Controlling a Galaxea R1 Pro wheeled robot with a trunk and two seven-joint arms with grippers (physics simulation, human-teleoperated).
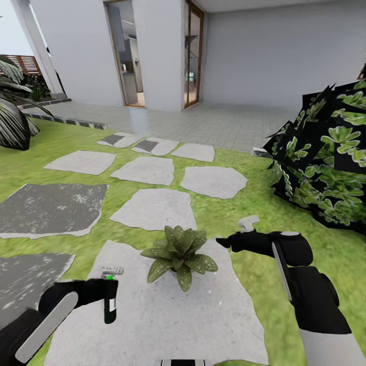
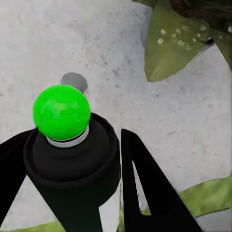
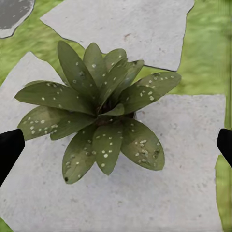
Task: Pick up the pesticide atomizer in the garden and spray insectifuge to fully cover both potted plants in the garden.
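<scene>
Garden (image 1: 305, 264): lawn, grey stepping stones (image 1: 152, 208), a dark bush (image 1: 325, 157) at the right. One potted plant (image 1: 179, 253) is seen on the nearest stone, between both arms. The pesticide atomizer (image 1: 110, 304) is held upright, clamped in the left gripper (image 1: 104, 295), just beside the plant; its tip shows green. For full cover, the nozzle is best turned toward the rosette and swept across every leaf. The left arm is reached in low from the side. The right gripper (image 1: 226, 241) is spread wide, empty, hovering over the plant.
</scene>
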